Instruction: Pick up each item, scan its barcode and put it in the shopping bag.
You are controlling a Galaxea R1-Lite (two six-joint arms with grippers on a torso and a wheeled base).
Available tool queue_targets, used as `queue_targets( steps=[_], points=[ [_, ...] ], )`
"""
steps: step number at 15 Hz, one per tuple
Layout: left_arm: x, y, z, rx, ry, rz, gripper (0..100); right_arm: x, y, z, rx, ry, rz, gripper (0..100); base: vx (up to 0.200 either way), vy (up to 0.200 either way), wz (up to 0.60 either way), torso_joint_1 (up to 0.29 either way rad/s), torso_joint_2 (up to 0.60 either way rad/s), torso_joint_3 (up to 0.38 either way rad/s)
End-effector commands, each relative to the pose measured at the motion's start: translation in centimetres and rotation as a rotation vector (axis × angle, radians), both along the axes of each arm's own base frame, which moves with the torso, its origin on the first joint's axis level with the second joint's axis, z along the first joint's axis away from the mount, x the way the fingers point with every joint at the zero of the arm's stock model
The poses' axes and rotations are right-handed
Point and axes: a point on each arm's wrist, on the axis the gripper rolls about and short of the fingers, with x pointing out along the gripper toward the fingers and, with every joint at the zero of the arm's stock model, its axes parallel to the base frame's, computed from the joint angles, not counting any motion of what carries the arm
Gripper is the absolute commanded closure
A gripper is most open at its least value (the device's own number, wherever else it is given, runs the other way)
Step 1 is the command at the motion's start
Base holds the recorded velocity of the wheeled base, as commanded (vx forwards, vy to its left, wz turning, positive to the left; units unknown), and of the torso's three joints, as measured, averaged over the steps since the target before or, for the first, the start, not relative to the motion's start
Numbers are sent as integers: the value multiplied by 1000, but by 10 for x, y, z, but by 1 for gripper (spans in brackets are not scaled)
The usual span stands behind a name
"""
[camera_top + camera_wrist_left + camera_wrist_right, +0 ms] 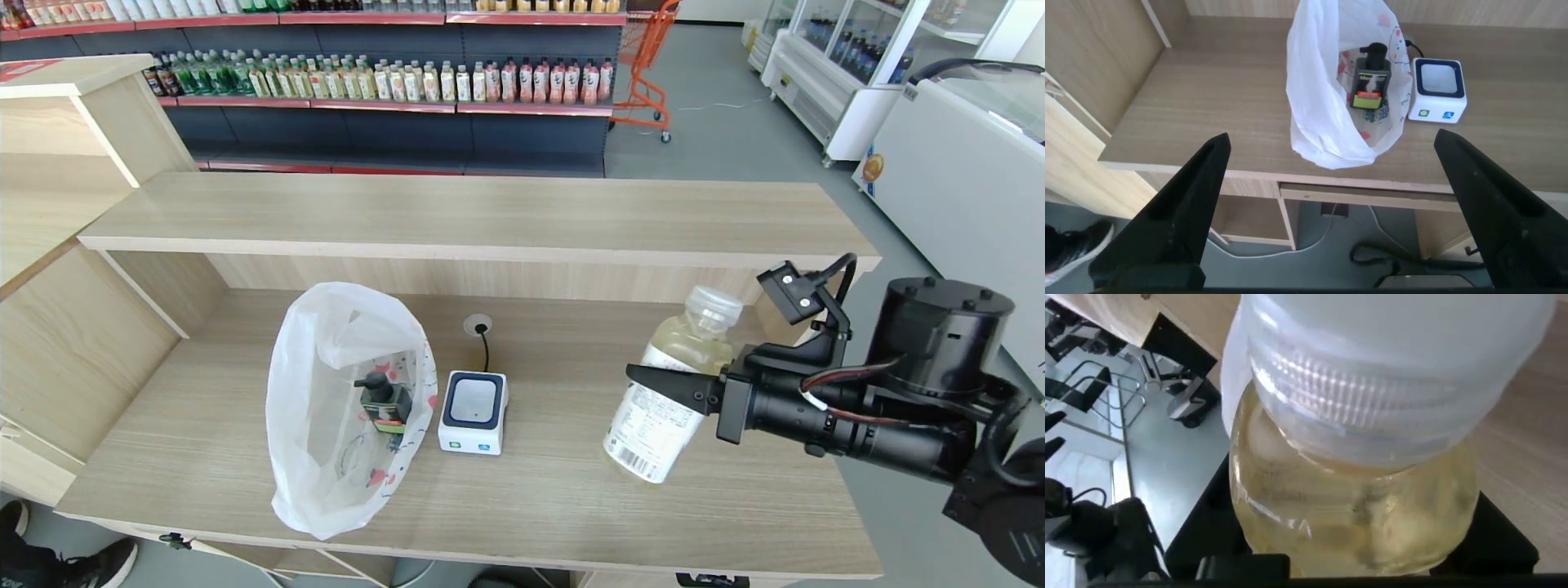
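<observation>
Right pincer [665, 382] clamped across clear plastic bottle of pale yellow drink [653, 425], cap tipped towards one o'clock, held at three o'clock of white square scanner [473, 412], left pincer [1333, 143] spread apart.

Pale-drink bottle [653, 433] tilted in air, dark pump bottle [384, 402] inside white bag [318, 474] beside scanner [473, 411]

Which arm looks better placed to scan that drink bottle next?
Right. The right fingers grip the bottle, tilted beside the scanner with its barcode label showing. The left fingers are open and empty, back by the counter's near edge.
</observation>
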Motion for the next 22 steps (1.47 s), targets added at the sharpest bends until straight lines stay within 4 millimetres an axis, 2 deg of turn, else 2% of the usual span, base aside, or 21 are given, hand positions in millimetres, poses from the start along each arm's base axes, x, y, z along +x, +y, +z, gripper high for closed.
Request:
queue_targets(
  steps=[1,9,22],
  points=[
    [0,0,0,0,0,0,0,-26,5,22,38,-55,67,100,0,0,0,0,0,0],
    [0,0,0,0,0,0,0,-46,15,26,27,11,142,100,0,0,0,0,0,0],
    [0,0,0,0,0,0,0,-50,17,22,18,27,157,100,0,0,0,0,0,0]
  ],
)
